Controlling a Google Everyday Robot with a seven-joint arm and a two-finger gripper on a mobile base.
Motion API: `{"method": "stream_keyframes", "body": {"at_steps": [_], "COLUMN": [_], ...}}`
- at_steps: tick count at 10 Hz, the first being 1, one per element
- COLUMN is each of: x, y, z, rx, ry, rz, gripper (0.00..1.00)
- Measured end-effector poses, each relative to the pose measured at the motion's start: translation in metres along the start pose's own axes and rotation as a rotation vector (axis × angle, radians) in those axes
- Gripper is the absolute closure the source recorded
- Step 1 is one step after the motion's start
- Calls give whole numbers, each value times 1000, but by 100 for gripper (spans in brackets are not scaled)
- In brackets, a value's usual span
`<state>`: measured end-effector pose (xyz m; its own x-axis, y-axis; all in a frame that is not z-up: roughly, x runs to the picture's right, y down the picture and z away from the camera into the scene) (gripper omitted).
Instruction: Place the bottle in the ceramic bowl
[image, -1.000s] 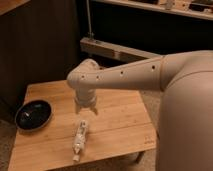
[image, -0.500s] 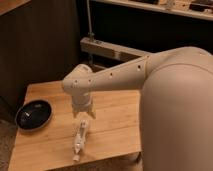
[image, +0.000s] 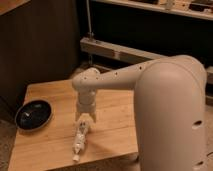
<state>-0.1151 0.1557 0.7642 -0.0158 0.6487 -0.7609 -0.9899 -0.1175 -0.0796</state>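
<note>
The bottle (image: 78, 141) lies on its side on the wooden table (image: 50, 100), near the front edge, cap end toward the front. It is slim and clear with a pale label. My gripper (image: 83, 121) points down right over the bottle's far end, at or just above it. The ceramic bowl (image: 33, 114) is black and glossy and sits at the table's left edge, well left of the gripper and bottle. It looks empty.
My white arm (image: 165, 100) fills the right side of the view and hides the table's right part. A dark wall panel stands behind the table, and a metal shelf frame (image: 110, 50) stands at the back right.
The arm has lowered; the gripper has come down onto the bottle's far end. The bottle and the bowl have not moved.
</note>
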Motion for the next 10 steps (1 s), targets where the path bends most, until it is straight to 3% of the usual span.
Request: {"method": "stream_keyframes", "body": {"at_steps": [2, 6, 10], "x": [1, 12, 27], "y": [2, 5, 6], "z": [10, 21, 30], "rx": [17, 65, 51], "ry": [55, 68, 65], "rz": [-7, 12, 34], "gripper": [35, 35, 35]}}
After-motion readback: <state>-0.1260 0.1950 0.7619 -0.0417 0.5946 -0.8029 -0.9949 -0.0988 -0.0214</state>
